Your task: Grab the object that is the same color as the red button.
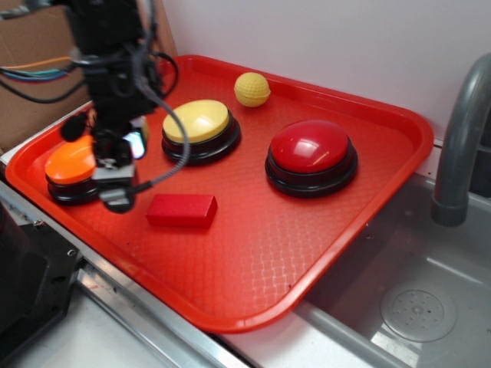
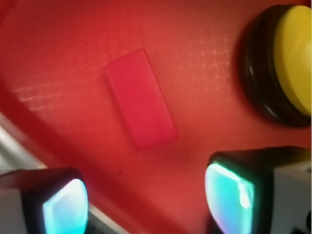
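The small flat red block (image 1: 182, 210) lies on the red tray (image 1: 253, 253), in front of the yellow button. In the wrist view the block (image 2: 140, 99) lies ahead of the fingers, slanted. The glossy red button (image 1: 311, 156) on its black base stands at the tray's right. My gripper (image 1: 116, 172) hangs over the tray's left part, just left of the block and beside the orange button (image 1: 70, 165). It is open and empty; in the wrist view its gap (image 2: 146, 202) shows bare tray, with teal pads (image 2: 229, 192) on either side.
A yellow-domed button (image 1: 199, 126) stands at the middle back, also in the wrist view (image 2: 282, 63). A yellow ball (image 1: 252, 89) lies at the far rim. A grey faucet (image 1: 460, 130) and sink (image 1: 414, 307) are to the right. A cardboard box (image 1: 31, 69) stands at the left.
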Action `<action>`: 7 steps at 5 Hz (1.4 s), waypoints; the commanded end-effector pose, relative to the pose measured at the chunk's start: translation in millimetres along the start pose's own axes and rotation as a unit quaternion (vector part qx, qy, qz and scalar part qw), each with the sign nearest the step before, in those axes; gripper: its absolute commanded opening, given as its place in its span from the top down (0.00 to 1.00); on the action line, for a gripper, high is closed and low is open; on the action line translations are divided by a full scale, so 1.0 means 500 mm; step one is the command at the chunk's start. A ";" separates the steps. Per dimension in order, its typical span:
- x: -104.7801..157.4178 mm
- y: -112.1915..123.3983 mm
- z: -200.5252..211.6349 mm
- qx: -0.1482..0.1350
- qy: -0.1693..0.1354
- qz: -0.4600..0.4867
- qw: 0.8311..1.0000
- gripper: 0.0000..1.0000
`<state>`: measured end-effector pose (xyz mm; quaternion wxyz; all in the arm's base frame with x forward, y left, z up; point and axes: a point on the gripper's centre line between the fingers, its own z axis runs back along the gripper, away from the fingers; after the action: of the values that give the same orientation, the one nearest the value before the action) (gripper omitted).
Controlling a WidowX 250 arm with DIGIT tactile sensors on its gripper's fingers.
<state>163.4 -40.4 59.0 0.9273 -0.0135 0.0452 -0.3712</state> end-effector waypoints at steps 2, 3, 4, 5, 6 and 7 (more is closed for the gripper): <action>0.047 0.001 -0.078 0.009 0.038 -0.143 0.989 0.00; 0.040 0.001 -0.098 0.030 0.054 -0.119 0.991 0.00; 0.028 0.001 -0.108 0.051 0.058 -0.082 0.994 1.00; 0.013 0.001 -0.084 0.068 0.048 -0.031 0.996 1.00; -0.018 0.015 0.006 0.048 0.008 0.088 0.995 1.00; -0.073 0.053 0.097 -0.014 -0.063 0.205 0.977 1.00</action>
<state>165.5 3.7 101.4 0.9836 -0.0380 0.0197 -0.1750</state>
